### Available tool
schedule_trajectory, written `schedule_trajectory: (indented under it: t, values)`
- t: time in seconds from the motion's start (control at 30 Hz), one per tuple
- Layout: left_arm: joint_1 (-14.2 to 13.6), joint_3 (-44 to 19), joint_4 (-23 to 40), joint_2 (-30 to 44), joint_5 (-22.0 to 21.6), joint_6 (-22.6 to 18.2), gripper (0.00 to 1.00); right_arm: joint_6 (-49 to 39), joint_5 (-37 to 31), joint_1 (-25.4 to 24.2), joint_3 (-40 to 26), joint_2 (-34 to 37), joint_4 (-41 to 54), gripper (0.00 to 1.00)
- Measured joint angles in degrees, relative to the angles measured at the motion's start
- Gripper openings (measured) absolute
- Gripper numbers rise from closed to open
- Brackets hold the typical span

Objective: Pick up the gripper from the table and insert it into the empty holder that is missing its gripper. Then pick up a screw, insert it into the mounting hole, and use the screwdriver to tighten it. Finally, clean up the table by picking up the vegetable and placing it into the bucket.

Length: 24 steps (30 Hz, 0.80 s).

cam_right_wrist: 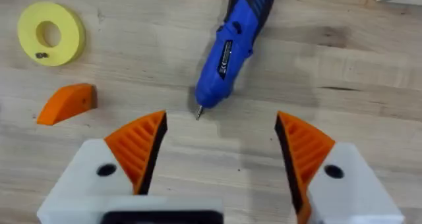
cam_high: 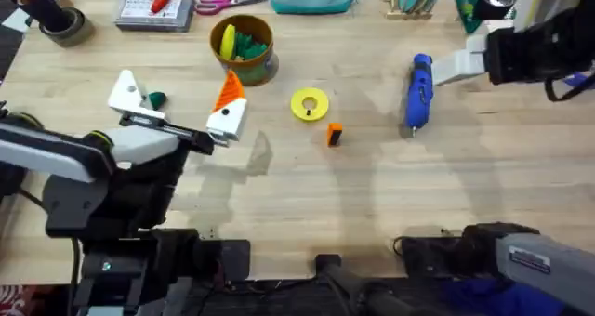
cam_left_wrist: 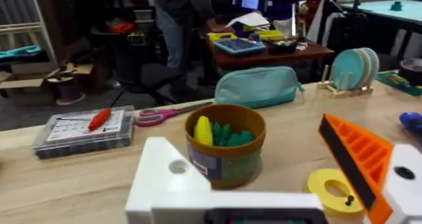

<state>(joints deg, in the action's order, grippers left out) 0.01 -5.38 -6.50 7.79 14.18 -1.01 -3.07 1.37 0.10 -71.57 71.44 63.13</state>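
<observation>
The tabletop [cam_high: 307, 195] is pale plank wood. At its far edge lie a clear parts box [cam_high: 154, 9], pink-handled scissors [cam_high: 228, 1] and a teal pouch [cam_left_wrist: 257, 85]; beyond that the left wrist view shows a cluttered workroom with a desk.

The left tool [cam_high: 177, 107] hangs low over the tabletop with its mounts spread apart, gripping nothing. One mount is the bare white holder [cam_high: 125, 90]; the other carries an orange ribbed tip [cam_high: 229, 91]. The green vegetable [cam_high: 156, 99] lies just beside the holder, between the two mounts. The bucket [cam_high: 244, 48] stands just beyond the tipped mount.

To the right of this tool lie the yellow ring [cam_high: 310, 104] and then the small orange wedge [cam_high: 335, 135] — both loose on the wood.

The right tool [cam_right_wrist: 221, 145] hovers wide open and empty — the screwdriver [cam_right_wrist: 231, 46] lies just ahead of its fingers, dark tip toward them.
</observation>
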Motion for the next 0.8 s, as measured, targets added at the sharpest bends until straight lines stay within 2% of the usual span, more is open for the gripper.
schedule_trajectory:
  t: [0.17,0.3,0.4,0.53,0.67,0.8]
  values:
    - [0.00,2.00,-0.11,-0.39,2.21,0.01,0.985,0.02,0.00,0.00,0.00,-0.01,0.00,0.996]
    - [0.00,4.02,-0.01,-4.08,3.31,0.01,0.985,0.02,0.00,0.00,0.00,-0.02,0.00,0.997]
    - [0.00,4.65,1.52,-7.04,4.31,0.01,0.985,0.02,0.00,0.00,0.00,-0.01,0.00,0.997]
    - [0.00,4.65,3.15,-7.48,6.25,0.00,0.985,0.02,0.00,0.00,0.00,-0.02,0.00,0.996]
    - [0.00,4.67,5.67,-7.50,10.41,0.00,0.985,0.02,0.00,0.00,0.00,0.00,0.00,0.996]
    - [0.00,4.69,8.63,-7.50,17.54,0.02,0.985,0.02,0.00,0.00,0.00,-0.01,0.02,0.997]
